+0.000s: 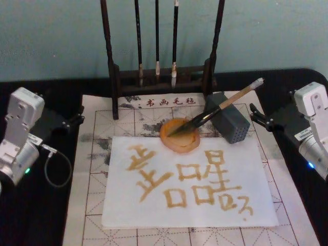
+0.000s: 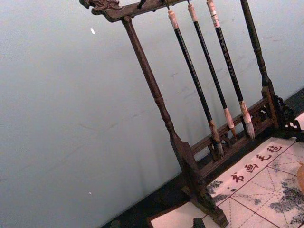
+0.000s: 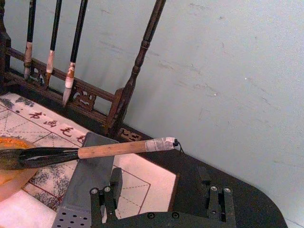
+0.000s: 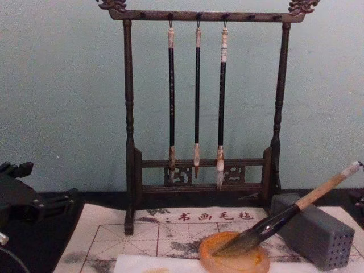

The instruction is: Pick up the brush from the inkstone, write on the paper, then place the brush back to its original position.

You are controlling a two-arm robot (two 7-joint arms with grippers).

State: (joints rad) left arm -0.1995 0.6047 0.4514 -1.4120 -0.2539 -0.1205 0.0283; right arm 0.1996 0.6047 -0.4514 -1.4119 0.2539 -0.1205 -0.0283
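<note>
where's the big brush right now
Head view, right of centre: the large wood-and-black calligraphy brush rests bristles in the round orange inkstone dish, handle propped on the grey rectangular block.

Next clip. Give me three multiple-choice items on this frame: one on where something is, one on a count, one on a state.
1. Where does the tip of the brush rest?
A. up in the air
B. in the inkstone
C. against the wall

2. How many thin brushes hang from the rack?
A. two
B. three
C. five

3. What state is the right gripper in?
A. shut on the brush
B. shut on the inkstone
C. open, holding nothing

Answers:
1. B: the dark bristles lie in the orange dish.
2. B: three black handles hang from the top bar.
3. C: its fingers stand wide apart, with the brush lying beyond them.

The left gripper sits idle on the left side.
</note>
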